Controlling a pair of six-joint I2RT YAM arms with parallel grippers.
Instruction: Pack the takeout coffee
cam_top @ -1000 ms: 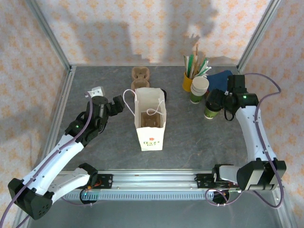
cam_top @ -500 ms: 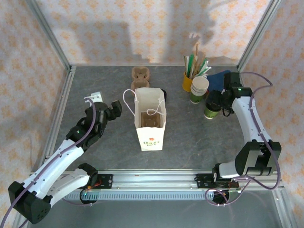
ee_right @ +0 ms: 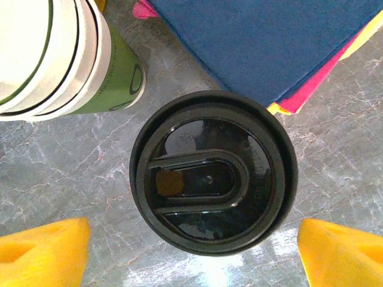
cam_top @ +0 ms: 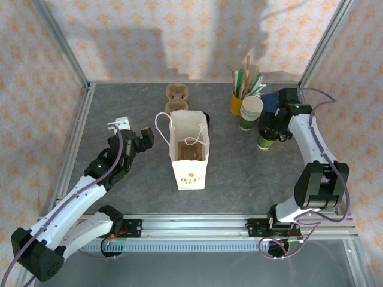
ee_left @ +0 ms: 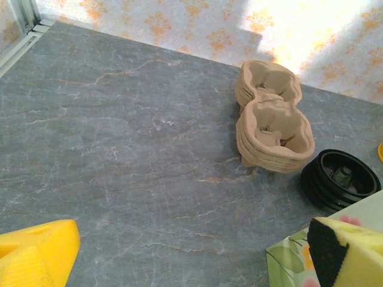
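Note:
The takeout coffee, a small cup with a green lower part and a black lid, stands upright at the right of the table. My right gripper hangs directly above it, pointing down. It is open, with a yellow fingertip on each side of the lid and a gap at both. The white paper bag stands open in the middle, with a brown carrier inside. My left gripper is open just left of the bag, nothing between its fingers; the bag's printed corner shows beside the right finger.
A stack of lidless white-and-green cups stands close beside the coffee. Behind are a yellow cup of sticks and straws and blue and pink napkins. Stacked cardboard carriers and black lids lie behind the bag.
My right arm has swung its elbow inward while the gripper settled over the coffee's lid. My left gripper drew back slightly from the bag, then stayed still.

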